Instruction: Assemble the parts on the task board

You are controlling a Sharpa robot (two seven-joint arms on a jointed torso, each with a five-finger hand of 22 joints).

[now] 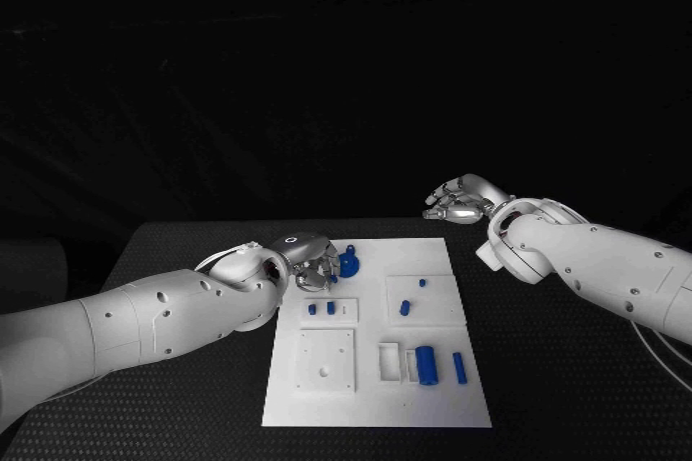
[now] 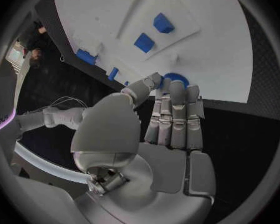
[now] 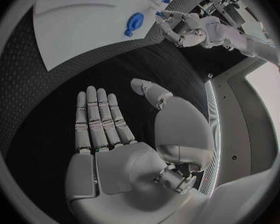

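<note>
At the task board (image 1: 433,251) far-left edge, left hand (image 1: 309,264) nearly closed beside a blue part (image 1: 346,264); right hand (image 1: 464,201) spread beyond.

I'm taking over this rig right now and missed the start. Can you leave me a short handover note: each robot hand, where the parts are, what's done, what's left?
Left robot hand: at the far left corner of the task board, fingertips at the round blue part; whether it grips it I cannot tell.
Right robot hand: open, empty, over the black table beyond the board's far right corner.
Parts: two small blue pieces in the left middle block, two more on the right middle plate, a blue cylinder and a thinner blue bar near right.
Done: nothing plainly assembled.
Left: seat the loose parts.
</note>
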